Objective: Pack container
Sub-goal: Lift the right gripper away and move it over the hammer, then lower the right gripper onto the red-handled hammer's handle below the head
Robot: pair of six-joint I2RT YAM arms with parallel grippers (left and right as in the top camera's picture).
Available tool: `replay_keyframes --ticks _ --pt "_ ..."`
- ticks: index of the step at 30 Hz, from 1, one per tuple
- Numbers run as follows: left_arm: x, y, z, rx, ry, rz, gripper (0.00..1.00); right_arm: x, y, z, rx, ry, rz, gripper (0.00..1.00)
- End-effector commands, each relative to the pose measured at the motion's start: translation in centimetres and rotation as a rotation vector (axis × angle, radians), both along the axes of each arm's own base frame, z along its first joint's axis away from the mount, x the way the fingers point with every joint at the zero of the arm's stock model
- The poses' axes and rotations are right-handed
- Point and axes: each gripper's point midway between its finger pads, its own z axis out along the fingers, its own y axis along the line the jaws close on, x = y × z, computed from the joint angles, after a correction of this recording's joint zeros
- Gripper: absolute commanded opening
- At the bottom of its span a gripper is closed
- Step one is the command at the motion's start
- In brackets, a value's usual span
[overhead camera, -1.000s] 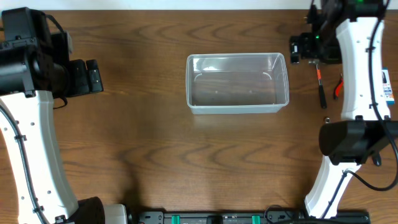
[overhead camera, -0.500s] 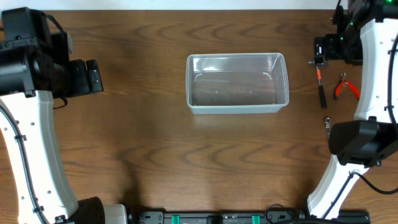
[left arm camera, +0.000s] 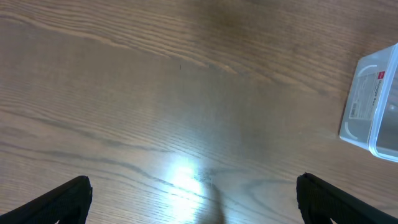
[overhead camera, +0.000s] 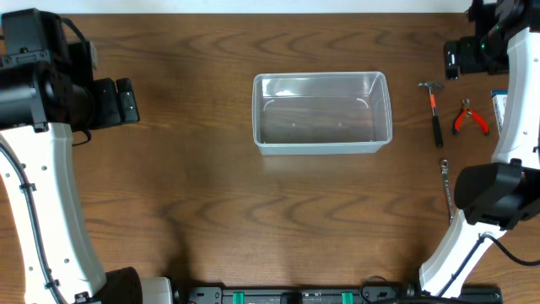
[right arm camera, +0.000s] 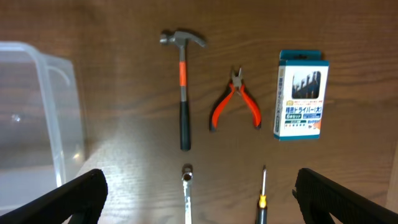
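Observation:
The container (overhead camera: 321,147) is a clear rectangular bin standing empty at the table's middle. Its end wall also shows in the right wrist view (right arm camera: 62,118), and a corner shows in the left wrist view (left arm camera: 364,99). My right gripper (overhead camera: 452,59) is open and empty, high over a row of tools (right arm camera: 202,186). These are a hammer (right arm camera: 182,106), orange-handled pliers (right arm camera: 236,102), a wrench (right arm camera: 187,193) and a screwdriver (right arm camera: 263,202). My left gripper (overhead camera: 128,101) is open and empty over bare wood, far left of the bin (left arm camera: 194,185).
A small blue-and-white box (right arm camera: 300,94) lies right of the pliers. In the overhead view the hammer (overhead camera: 434,114), pliers (overhead camera: 469,118) and wrench (overhead camera: 445,181) lie right of the bin, and the right arm hides part of the box.
My right gripper has moved to the right, away from the bin's far right corner, uncovering the hammer and pliers. The left arm has not moved.

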Motion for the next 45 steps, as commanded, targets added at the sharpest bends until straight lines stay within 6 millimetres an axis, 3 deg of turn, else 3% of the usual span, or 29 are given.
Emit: replay_keyframes --ticks 1,19,34,45 --pt "0.2 0.2 0.5 0.001 -0.018 0.012 0.98 0.6 -0.7 -1.6 -0.001 0.030 0.004 0.99" --pt "0.2 0.2 0.5 0.000 -0.017 0.012 0.98 1.7 -0.2 -11.0 0.105 0.230 0.061 0.99" --pt "0.1 0.1 0.4 -0.001 -0.013 0.012 0.98 1.0 -2.7 -15.7 0.171 0.309 0.000 0.99" --pt "0.1 0.1 0.4 -0.001 -0.014 0.012 0.98 2.3 -2.4 -16.5 0.156 0.280 0.006 0.99"
